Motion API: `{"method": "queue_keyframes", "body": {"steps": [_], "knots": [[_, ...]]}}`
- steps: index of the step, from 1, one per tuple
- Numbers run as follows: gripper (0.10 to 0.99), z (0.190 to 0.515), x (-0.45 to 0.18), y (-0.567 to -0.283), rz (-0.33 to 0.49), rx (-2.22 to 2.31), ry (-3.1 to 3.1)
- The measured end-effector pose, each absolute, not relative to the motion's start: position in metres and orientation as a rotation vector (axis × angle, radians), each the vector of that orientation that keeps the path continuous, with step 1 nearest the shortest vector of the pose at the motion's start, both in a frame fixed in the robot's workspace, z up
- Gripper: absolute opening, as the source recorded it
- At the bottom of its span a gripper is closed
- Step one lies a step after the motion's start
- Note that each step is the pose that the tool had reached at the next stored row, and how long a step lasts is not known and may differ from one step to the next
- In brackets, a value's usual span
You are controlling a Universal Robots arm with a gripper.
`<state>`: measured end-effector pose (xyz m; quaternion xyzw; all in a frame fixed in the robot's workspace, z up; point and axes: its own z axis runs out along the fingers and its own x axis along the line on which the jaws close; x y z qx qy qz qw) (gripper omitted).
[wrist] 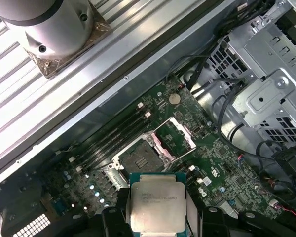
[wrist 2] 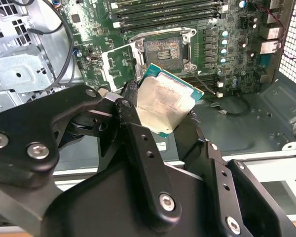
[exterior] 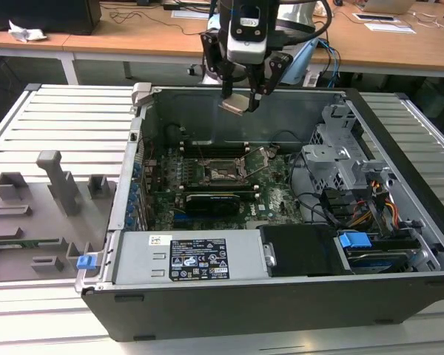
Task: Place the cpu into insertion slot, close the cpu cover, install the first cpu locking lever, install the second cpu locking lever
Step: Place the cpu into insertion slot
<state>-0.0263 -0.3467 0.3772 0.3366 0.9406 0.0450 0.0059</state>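
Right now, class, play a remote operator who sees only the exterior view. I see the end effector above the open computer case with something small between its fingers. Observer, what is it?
Observer: In the second wrist view, the end effector grips the cpu by two opposite edges, with its silvery top facing the camera.
Operator: Is the insertion slot free?
Observer: Yes. In the second wrist view, the insertion slot is empty and its contact field is bare.
Operator: And the cpu cover?
Observer: In the first wrist view, the cpu cover is swung open beside the slot, not over it.
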Motion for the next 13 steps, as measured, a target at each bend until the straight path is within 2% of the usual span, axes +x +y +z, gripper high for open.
{"method": "queue_keyframes", "body": {"steps": [13], "knots": [[0.537, 0.3754, -0.0263, -0.3467, 0.134, 1.264, 2.852]]}}
